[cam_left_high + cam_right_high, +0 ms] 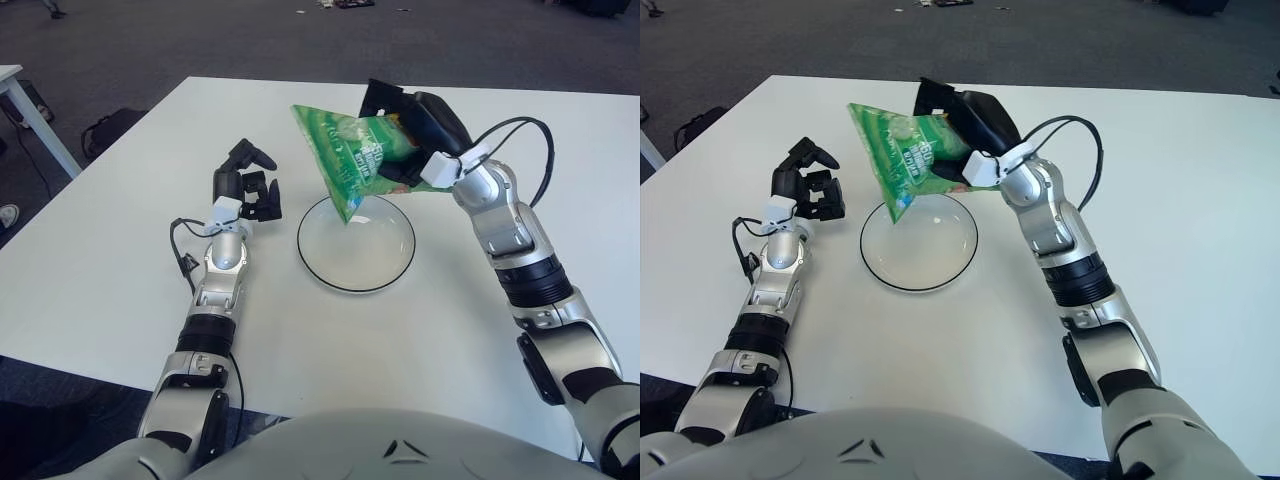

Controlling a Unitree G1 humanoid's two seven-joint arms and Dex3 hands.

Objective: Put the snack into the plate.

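Arms: silver-grey metal segments with rounded casings, joined by black ribbed collars at forearm and elbow. Left robot hand (pixel 247 186): black three-finger unit on a small white wrist block. Right robot hand (pixel 425 125): black, glossy shell, white wrist block. Cables: thin black, looped beside each wrist. Torso: pale grey curved shell with a small dark triangular marking.

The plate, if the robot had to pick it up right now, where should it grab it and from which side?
Probably the plate's near-left rim, approached from the robot's left with the left hand, which sits beside it with fingers curled and holding nothing. The rim is the only thin raised edge to pinch. The far side is blocked: the right hand holds the green snack bag over it.
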